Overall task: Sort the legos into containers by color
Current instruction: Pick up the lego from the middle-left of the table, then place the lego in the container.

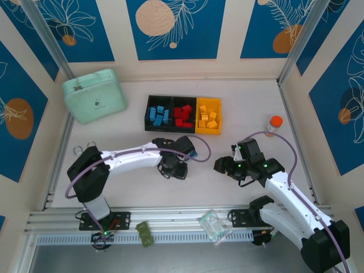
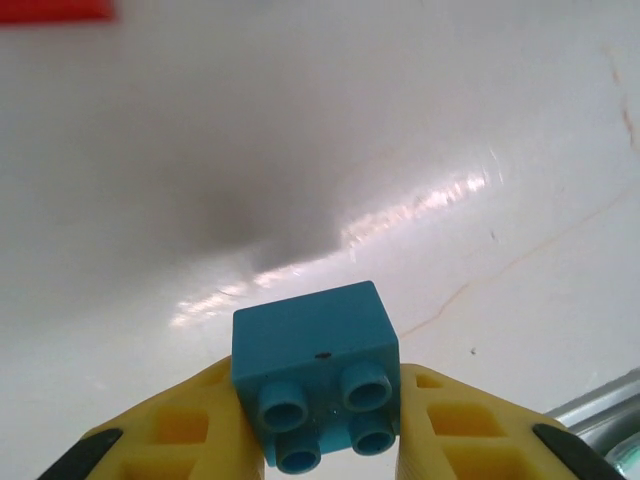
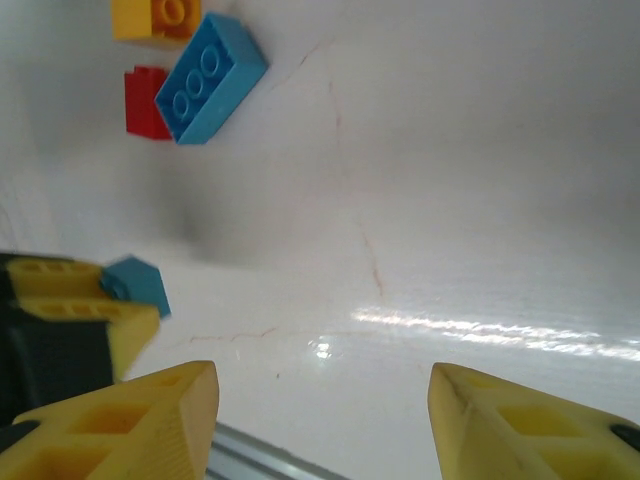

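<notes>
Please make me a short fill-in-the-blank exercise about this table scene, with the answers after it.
1. The brick in the left tool is ___ in colour.
2. The right tool is open and holds ___.
3. The red bricks lie in the ___ of the three bins.
4. The cap on the bottle is ___.
Missing words: blue; nothing; middle; orange.

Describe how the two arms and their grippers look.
The left arm and right arm have white links between black joints, each with a lilac cable looping alongside. The left gripper and right gripper have yellow wedge-shaped fingers with recessed pockets, on black mounts.
</notes>
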`<state>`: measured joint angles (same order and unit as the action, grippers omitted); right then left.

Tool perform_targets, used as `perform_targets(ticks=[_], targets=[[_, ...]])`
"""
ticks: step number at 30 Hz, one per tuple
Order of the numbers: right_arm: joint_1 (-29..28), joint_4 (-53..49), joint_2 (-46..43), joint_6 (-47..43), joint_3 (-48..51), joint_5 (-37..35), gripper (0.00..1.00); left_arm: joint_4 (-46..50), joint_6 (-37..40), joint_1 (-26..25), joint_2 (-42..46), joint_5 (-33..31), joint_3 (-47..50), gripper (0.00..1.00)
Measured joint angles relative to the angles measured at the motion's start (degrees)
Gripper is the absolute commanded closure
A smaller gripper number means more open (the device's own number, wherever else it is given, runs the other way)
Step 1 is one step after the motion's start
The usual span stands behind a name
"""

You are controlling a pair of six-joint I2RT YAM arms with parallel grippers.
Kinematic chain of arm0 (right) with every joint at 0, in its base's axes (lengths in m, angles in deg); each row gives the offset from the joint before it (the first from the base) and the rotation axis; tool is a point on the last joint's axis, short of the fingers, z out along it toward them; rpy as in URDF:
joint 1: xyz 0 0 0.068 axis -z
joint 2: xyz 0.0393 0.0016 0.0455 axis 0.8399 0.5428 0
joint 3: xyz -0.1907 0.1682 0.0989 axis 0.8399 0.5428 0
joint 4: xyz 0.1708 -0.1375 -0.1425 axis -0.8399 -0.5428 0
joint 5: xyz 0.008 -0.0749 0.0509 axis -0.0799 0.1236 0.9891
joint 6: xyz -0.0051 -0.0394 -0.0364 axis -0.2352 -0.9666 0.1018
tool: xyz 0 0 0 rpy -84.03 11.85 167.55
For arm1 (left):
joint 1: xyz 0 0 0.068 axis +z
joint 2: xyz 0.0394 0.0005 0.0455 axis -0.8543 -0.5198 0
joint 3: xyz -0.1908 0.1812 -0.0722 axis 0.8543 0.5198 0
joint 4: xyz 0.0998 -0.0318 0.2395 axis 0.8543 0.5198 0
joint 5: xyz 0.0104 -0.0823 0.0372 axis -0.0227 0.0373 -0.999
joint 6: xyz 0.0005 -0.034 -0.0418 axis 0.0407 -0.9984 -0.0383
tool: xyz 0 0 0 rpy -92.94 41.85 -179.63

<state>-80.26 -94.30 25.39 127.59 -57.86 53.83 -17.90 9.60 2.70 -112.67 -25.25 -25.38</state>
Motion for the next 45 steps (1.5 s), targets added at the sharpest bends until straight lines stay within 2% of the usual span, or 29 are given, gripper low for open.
perform_targets(ticks=[7,12,18,23,32,45], targets=[[-6.0,2.4,5.6,0.4,-0.8,1.2,0.43,0.8,3.7,8.5,3.8,-1.4,-0.1,0.73],[-8.3,4.5,10.0,0.4,-3.8,1.4,0.43,2.1,6.4,14.4,4.2,-2.0,-2.2,0.73],[-9.3,7.1,14.4,0.4,-5.8,1.4,0.43,3.8,10.1,22.5,3.1,-2.4,-10.5,0.73],[-10.2,8.1,15.8,0.4,-6.1,1.2,0.43,5.1,13.1,27.4,-2.0,-2.8,-20.1,0.72],[-11.9,9.7,15.9,1.6,-6.1,-0.1,0.43,8.6,16.9,31.5,-15.0,-3.8,-33.3,0.71],[-12.5,9.9,16.7,2.6,-6.1,-1.7,0.43,11.9,17.9,32.9,-32.0,-4.4,-55.6,0.69]])
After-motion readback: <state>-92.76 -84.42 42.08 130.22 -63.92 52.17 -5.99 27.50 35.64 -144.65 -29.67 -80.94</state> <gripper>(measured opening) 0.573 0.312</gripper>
